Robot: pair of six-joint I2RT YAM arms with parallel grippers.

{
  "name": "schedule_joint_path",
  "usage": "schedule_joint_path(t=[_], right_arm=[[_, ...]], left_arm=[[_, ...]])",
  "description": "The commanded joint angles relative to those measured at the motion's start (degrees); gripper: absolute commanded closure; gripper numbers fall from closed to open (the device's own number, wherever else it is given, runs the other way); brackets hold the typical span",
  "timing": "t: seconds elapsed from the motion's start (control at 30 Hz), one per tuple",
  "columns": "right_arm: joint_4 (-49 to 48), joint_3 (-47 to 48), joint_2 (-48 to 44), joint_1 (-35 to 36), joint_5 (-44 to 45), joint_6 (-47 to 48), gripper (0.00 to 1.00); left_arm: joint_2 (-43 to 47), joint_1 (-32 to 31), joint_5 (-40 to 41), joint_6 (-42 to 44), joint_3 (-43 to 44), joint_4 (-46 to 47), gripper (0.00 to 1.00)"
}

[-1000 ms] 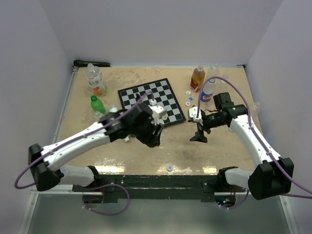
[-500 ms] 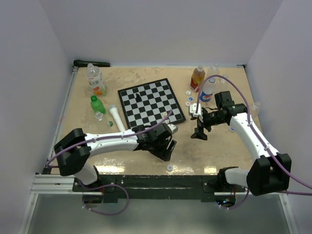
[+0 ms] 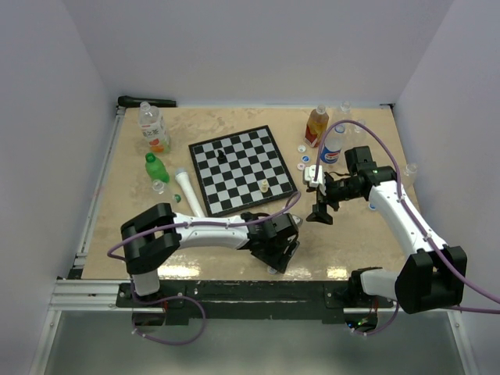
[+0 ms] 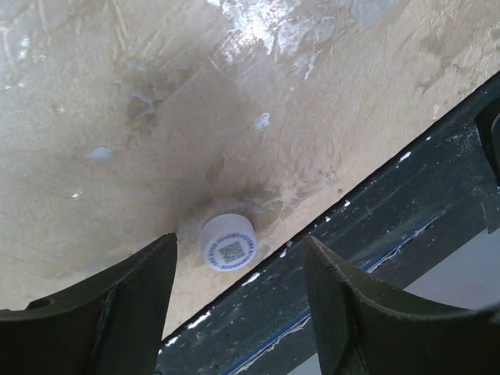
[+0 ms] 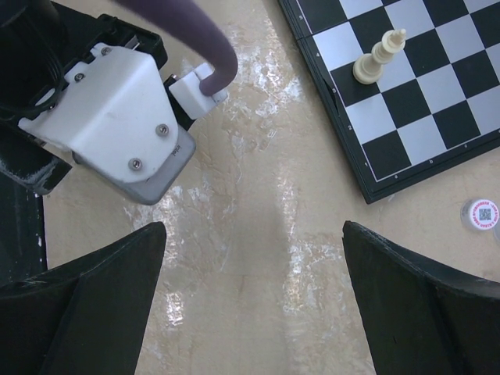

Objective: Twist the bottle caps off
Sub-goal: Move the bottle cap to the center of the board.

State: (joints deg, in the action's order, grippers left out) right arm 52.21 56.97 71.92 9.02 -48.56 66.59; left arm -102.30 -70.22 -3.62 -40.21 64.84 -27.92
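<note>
Top external looked down from 6 o'clock over the whole table [image 3: 351,250]. Wrist cameras faced it closely; right shared the chessboard [image 5: 406,94] corner.

The table [image 3: 351,242] is mottled beige, the chessboard [image 3: 242,168] chequered black and white, the green bottle [image 3: 156,167] plain, the cap [image 4: 228,244] white with a dark printed code, the chess piece [image 5: 380,56] cream.

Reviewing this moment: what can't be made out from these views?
Left wrist: print on the white cap is too small to read.
Right wrist: a second cap is cut off by the right edge.
Top view: whether the orange-labelled bottle has a loosened cap, too small to tell.
</note>
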Motion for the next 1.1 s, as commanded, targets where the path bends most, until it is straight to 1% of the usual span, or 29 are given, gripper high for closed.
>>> schedule_joint_path(t=[0.0,0.17,0.3,0.33,0.47,0.53,0.57,0.73,0.9,1.0,1.07], right_arm=[[0.3,0.1,-0.6,-0.2,-0.8,0.5,0.02],[0.6,0.2,-0.6,-0.2,-1.0,0.9,0.02],[0.8,0.2,-0.9,-0.2,-1.1,1.0,0.02],[0.8,0.2,-1.0,-0.2,-1.2,1.2,0.02],[1.1,0.3,-0.8,-0.3,-1.4,1.4,0.02],[1.2,0.3,-0.9,-0.3,-1.3,1.5,0.02],[1.2,0.3,-1.0,-0.3,-1.4,1.6,0.02],[1.3,0.3,-1.0,-0.3,-1.3,1.6,0.02],[1.3,0.3,-1.0,-0.3,-1.5,1.7,0.02],[1.4,0.3,-1.0,-0.3,-1.5,1.9,0.02],[1.4,0.3,-1.0,-0.3,-1.5,1.9,0.02]], left_arm=[[-1.8,-1.1,1.8,-2.5,3.4,-2.9,0.32],[-3.4,-1.9,3.4,-3.3,4.4,-6.4,0.35],[-5.2,-2.1,3.4,-3.6,5.6,-7.2,0.46],[-5.7,-2.2,3.4,-3.7,5.8,-7.5,0.46],[-6.8,-2.4,3.4,-3.7,6.7,-8.7,0.57],[-6.9,-2.6,3.4,-3.7,6.7,-9.2,0.59],[-6.8,-2.6,5.1,-3.7,6.7,-9.6,0.61],[-6.0,-2.6,6.5,-3.4,5.9,-11.8,0.75],[-1.6,-1.2,9.5,-3.0,2.6,-14.7,0.76],[2.8,1.1,10.9,-2.4,-1.5,-16.0,0.76],[6.6,3.8,12.0,-1.6,-5.8,-16.5,0.76]])
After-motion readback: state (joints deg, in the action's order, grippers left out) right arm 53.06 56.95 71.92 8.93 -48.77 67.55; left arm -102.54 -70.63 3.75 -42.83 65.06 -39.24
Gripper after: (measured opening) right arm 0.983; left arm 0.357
